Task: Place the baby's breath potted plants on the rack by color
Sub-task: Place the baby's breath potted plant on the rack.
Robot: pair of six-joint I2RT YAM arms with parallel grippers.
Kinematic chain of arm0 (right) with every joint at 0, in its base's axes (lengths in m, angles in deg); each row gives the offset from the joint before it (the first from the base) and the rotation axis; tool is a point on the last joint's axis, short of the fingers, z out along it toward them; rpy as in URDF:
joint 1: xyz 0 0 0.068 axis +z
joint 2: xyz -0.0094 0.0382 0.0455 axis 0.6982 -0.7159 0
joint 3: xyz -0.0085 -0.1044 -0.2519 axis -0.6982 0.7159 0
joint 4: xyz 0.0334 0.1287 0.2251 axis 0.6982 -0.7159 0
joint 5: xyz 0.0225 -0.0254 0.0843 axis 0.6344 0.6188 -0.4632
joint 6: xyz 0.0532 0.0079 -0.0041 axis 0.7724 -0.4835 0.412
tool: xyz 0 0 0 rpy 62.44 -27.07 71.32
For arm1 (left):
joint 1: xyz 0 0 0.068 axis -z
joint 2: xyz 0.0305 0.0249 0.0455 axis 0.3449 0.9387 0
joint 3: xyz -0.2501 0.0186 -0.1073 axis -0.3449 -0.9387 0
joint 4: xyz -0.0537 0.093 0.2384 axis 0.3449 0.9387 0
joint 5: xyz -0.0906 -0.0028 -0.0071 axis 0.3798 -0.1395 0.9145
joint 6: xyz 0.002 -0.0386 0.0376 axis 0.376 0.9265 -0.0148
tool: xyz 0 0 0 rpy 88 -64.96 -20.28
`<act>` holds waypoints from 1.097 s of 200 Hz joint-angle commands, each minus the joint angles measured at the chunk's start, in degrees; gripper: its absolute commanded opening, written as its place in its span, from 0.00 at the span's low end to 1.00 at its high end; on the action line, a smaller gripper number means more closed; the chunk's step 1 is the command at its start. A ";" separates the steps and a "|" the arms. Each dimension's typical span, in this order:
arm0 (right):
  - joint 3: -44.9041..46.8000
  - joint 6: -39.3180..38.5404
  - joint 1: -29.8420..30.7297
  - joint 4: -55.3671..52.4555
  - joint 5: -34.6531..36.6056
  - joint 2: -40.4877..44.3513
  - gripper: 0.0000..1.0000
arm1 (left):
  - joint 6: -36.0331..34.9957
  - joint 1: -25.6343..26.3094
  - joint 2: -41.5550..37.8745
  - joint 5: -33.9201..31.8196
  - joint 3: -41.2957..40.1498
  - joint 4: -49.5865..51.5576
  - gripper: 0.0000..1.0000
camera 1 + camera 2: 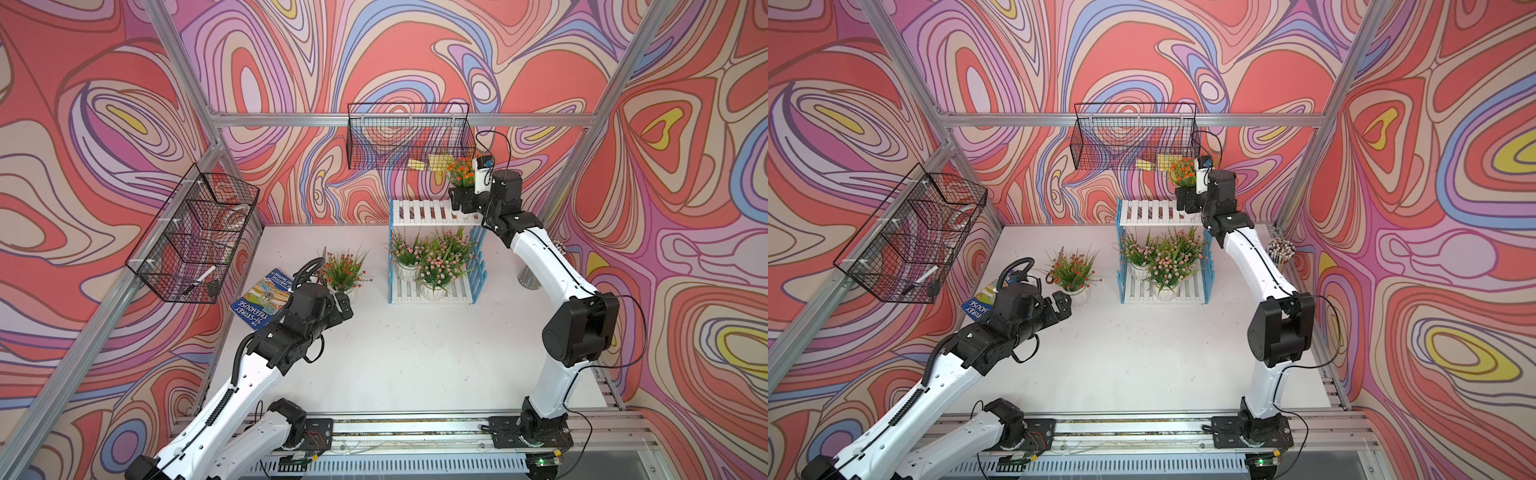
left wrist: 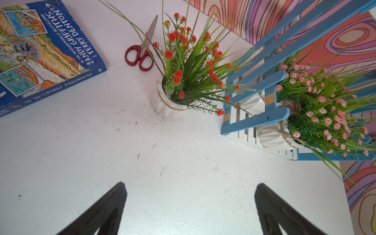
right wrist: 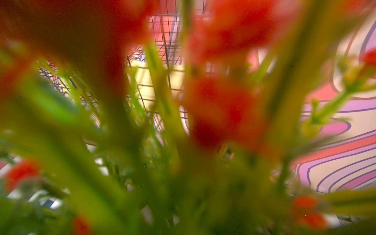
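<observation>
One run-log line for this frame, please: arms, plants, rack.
left gripper: open, empty, facing orange plant on table | right gripper: at other orange plant, top shelf of rack, grip unclear | pink plants: lower shelf

On the blue illustrated book (image 2: 40, 50), "THE 91-STOREY TREEHOUSE" and "BY THE INTERNATIONALLY BESTSELLING ANDY GRIFFITHS & TERRY DENTON" are printed.

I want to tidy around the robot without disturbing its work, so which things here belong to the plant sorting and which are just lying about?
Belongs to the job:
orange plant on the top shelf
orange plant on the table
pink plants on the lower shelf
rack

Lying about:
book
scissors
wire baskets
marker
cup of sticks
</observation>
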 commanded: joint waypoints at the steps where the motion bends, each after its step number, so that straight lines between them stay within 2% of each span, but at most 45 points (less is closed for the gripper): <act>1: -0.98 0.70 -0.35 -0.46 -0.83 1.24 0.97 | 1.12 -0.31 -0.29 -0.25 -0.82 -0.95 1.00; 65: 0.71 0.28 -0.44 1.07 -0.87 2.28 0.98 | 1.21 -0.30 -0.07 -0.15 -0.98 -1.23 1.00; 158: 9.84 0.15 -0.38 12.76 -0.97 7.76 0.98 | 0.95 -0.25 -1.22 -0.51 -0.98 -0.84 1.00; 219: 25.57 -1.89 -0.39 34.57 -3.04 14.25 0.98 | 0.95 -0.24 -2.18 -0.76 -1.69 -1.67 1.00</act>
